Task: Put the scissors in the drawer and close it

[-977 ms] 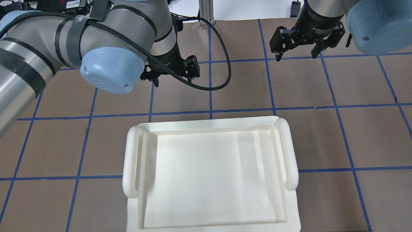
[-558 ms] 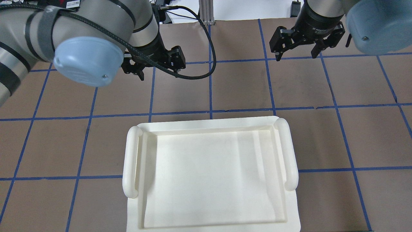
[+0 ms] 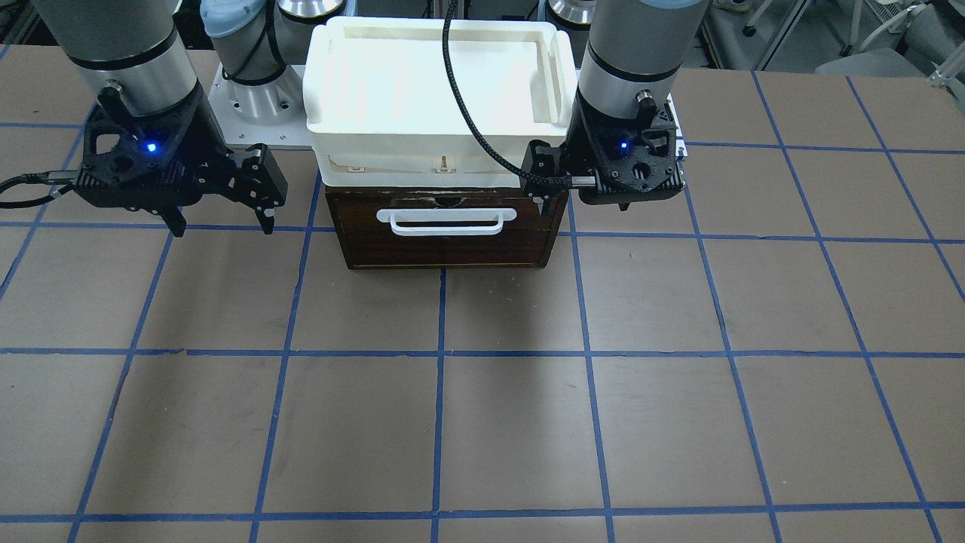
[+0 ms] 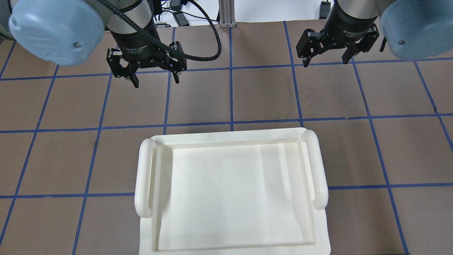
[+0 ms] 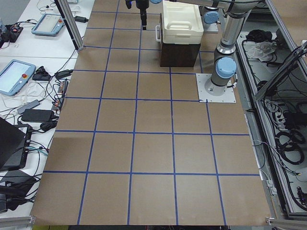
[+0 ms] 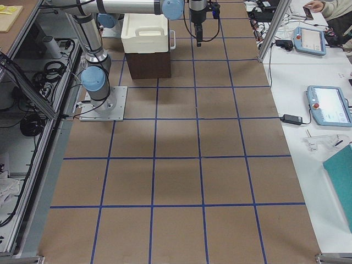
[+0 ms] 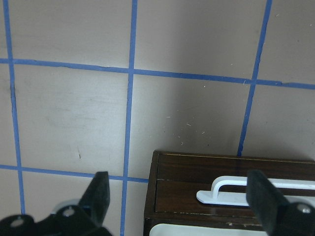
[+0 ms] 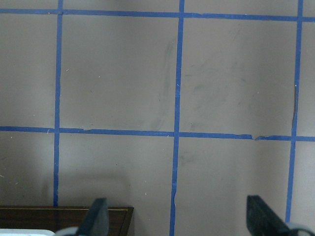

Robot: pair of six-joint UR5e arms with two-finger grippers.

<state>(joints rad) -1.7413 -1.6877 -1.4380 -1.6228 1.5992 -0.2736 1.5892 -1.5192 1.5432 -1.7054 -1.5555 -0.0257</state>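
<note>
Overhead exterior: left tool (image 4: 156, 82), right tool (image 4: 327, 63) both spread over table (image 4: 262, 95) beyond tray (image 4: 230, 135) edge.

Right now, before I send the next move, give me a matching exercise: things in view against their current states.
Things: 1 drawer; 2 white tray; 3 left pincer; 4 right pincer.
States: A open, apart from the cabinet; B sits on top of the cabinet; C closed; D open, beside the drawer front.
Pairs: 1-C, 2-B, 3-D, 4-A.

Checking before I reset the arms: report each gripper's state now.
Left gripper: open, holding nothing.
Right gripper: open, holding nothing.
</note>
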